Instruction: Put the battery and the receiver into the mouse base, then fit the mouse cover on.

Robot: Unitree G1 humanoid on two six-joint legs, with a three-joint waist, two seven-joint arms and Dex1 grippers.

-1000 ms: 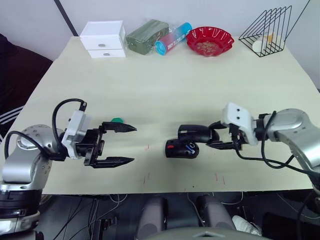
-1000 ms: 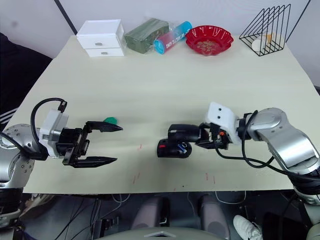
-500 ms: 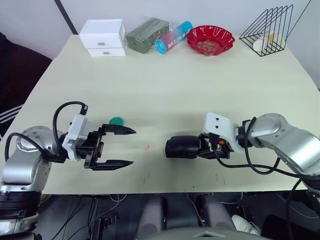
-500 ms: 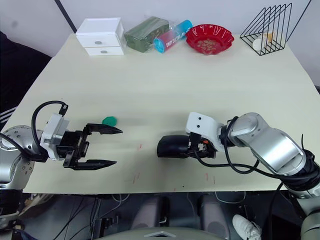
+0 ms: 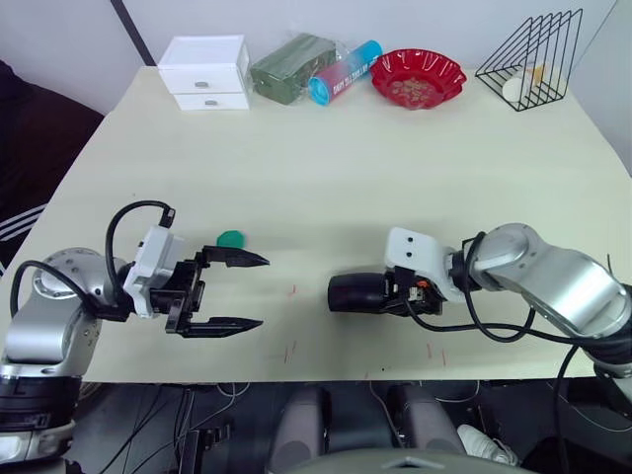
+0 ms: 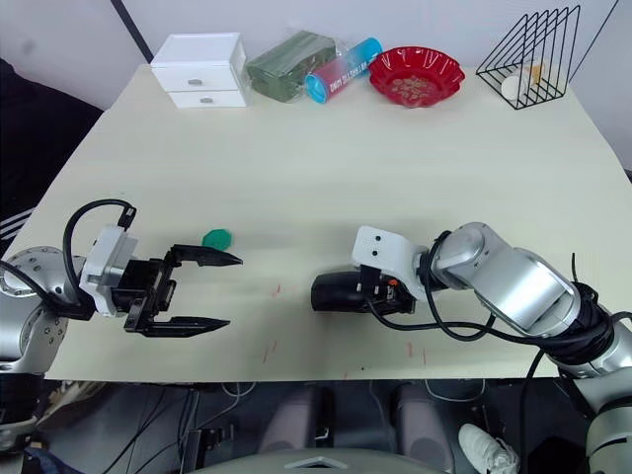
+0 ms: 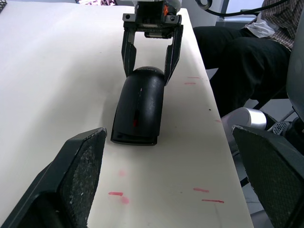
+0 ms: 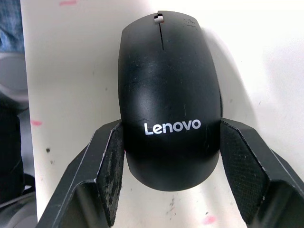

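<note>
So the mouse cover [image 8: 168, 97] is sitting on the mouse base now, near the worktop's [image 5: 326, 148] front edge, Lenovo logo up. My right claw [image 8: 168, 156] straddles its back end, fingers [image 8: 111, 161] against both sides as far as I can tell, so I'd call it gripping. Left claw [image 5: 235, 290] is spread wide, well apart from the mouse, with a small green thing [image 5: 231, 238] just beside it.

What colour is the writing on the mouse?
White, on the black mouse cover; clearest in the right wrist view.
</note>
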